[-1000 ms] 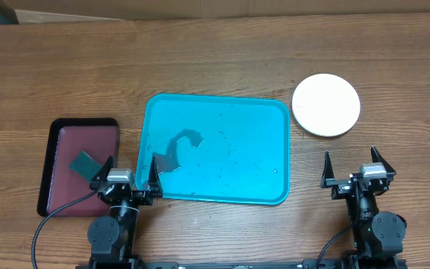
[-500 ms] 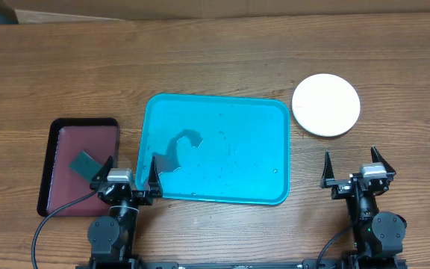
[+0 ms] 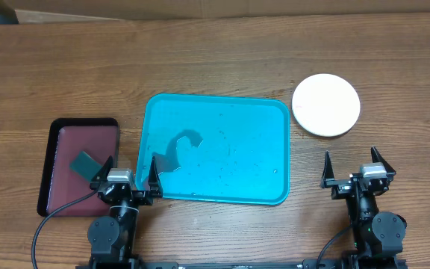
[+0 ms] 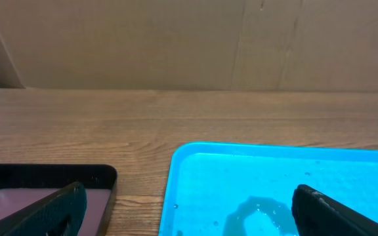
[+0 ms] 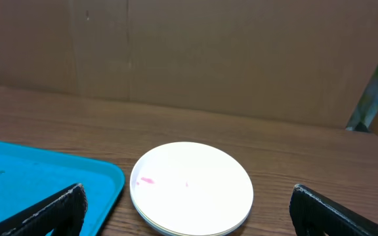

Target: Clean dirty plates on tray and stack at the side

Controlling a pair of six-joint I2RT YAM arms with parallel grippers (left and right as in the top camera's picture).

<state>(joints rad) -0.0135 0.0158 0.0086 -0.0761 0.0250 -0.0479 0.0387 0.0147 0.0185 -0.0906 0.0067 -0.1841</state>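
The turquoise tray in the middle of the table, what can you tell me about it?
The turquoise tray is a large rectangle with rounded corners and a raised rim, glossy like plastic. It lies flat on the wooden table, carrying no plates, only small dark specks and a darker, wet-looking patch towards its left. The open left gripper hangs by its near left corner; it is not touching the tray.

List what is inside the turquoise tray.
No plates: only a dark wet-looking patch and tiny specks on the tray. The left gripper covers its near left corner, so that part is unseen.
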